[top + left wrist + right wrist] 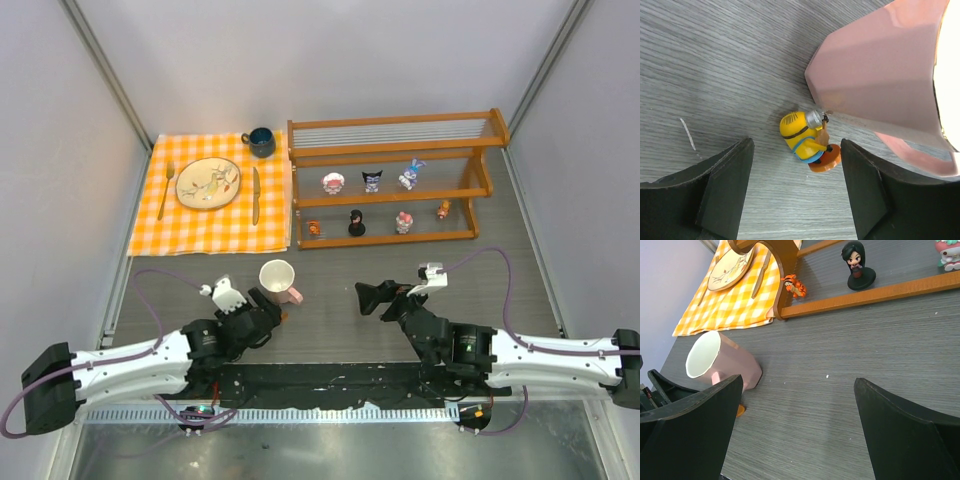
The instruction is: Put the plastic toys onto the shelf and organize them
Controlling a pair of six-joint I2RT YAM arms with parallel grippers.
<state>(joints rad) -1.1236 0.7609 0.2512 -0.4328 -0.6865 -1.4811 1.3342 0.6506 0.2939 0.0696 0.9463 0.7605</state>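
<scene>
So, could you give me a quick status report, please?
Left gripper open, straddling the yellow toy on the table. Right gripper open, empty. Pink mug crowding the toy's far side.

Left gripper [796, 146] low and right gripper [799, 382] raised, both with jaws spread apart

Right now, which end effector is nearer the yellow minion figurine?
Left. The left end effector straddles the minion figurine; the right end effector hangs well off to its right.
</scene>
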